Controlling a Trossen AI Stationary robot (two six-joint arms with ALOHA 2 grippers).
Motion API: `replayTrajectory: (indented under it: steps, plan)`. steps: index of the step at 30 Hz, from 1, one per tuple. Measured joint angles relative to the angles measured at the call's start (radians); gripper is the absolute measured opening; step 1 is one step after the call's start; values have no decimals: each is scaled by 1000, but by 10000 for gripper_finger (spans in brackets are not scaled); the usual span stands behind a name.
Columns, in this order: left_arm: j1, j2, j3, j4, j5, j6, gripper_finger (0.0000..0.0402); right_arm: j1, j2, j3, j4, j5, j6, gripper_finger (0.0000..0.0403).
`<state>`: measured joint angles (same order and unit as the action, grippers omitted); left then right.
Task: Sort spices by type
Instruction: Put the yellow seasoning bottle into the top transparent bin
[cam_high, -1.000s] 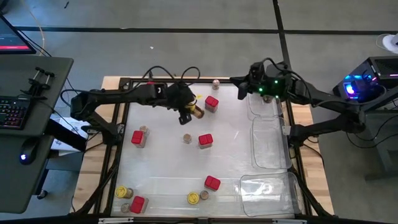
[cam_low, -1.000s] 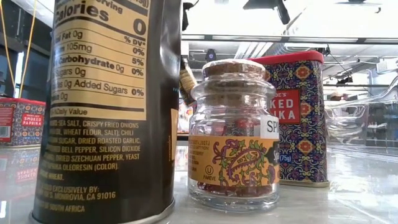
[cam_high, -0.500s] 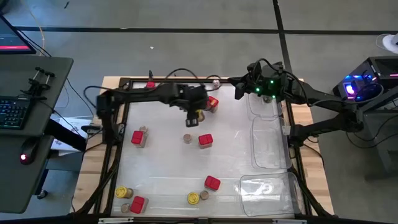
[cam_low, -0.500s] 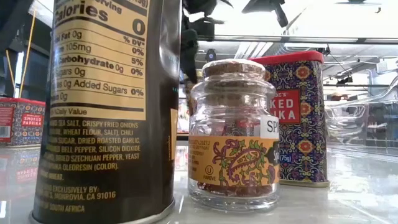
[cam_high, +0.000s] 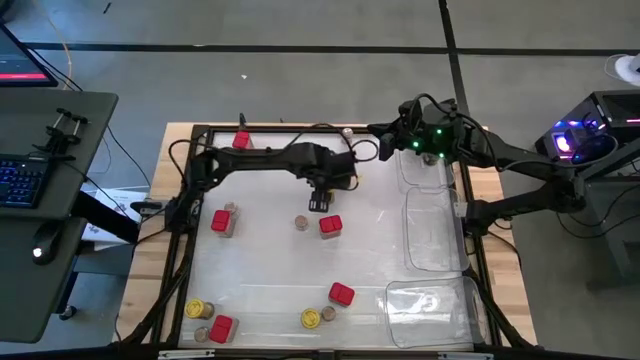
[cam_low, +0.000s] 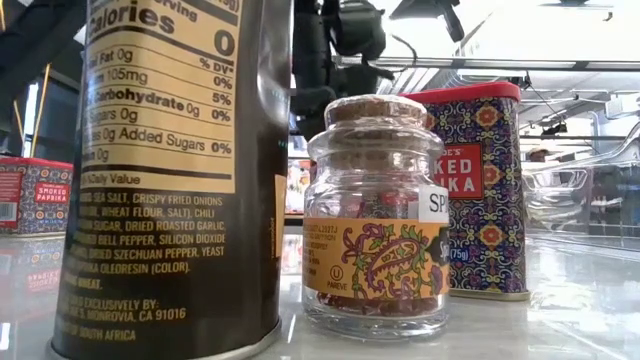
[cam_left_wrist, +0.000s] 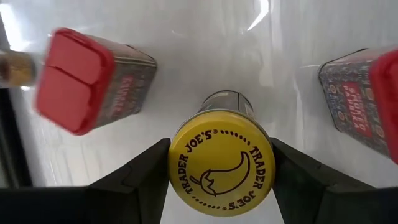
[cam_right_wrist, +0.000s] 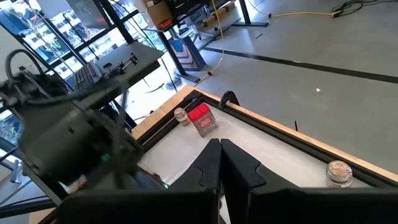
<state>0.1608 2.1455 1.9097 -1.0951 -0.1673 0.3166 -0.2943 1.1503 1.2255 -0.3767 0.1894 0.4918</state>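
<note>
My left gripper (cam_high: 322, 199) is over the table's middle, toward its far side, its fingers around a jar with a yellow lid (cam_left_wrist: 221, 169). Red tins (cam_left_wrist: 74, 79) (cam_left_wrist: 367, 93) stand on either side of it. Other red tins (cam_high: 220, 221) (cam_high: 331, 226) (cam_high: 341, 293), yellow-lidded jars (cam_high: 198, 309) (cam_high: 311, 318) and small cork-topped jars (cam_high: 301, 222) (cam_high: 347, 131) stand scattered on the white table. My right gripper (cam_high: 385, 148) waits shut, raised at the far right (cam_right_wrist: 221, 155). My left gripper pinches the jar's yellow lid (cam_left_wrist: 177, 168) by its rim between the two fingers (cam_left_wrist: 140, 183), one on each side. The fingers come from above, pointing down. The jar hangs upright below them; whether its base touches the table I cannot tell.
Clear plastic trays (cam_high: 435, 230) (cam_high: 430, 310) lie along the table's right side. In the low view a tall dark jar (cam_low: 170, 180), a small glass jar (cam_low: 375, 215) and a red tin (cam_low: 480, 190) stand close to the camera. A black frame (cam_high: 190, 200) borders the table.
My left gripper has carried the yellow-lidded jar toward the table's right edge and down. It has tipped from slanting to pointing nearly straight down, so the jar now stands upright in the hold. Its arm now covers the far red tin.
</note>
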Motion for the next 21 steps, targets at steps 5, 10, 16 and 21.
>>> replayTrajectory:
  steps: [5, 10, 16, 21]
  plan:
    - [-4, 6, -1, -2, 0, -16, 218, 0, 0, 0, 0, 0, -3, 1]
    - [-5, 6, -1, 2, 30, 7, 218, 0, 0, 0, 0, 0, -3, 1]
    - [-5, 6, -1, 4, 69, 7, 238, 0, 0, 0, 0, 0, -3, 1]
    - [-5, 6, -1, 1, 70, 0, 292, 0, 0, 0, 0, 0, -3, 1]
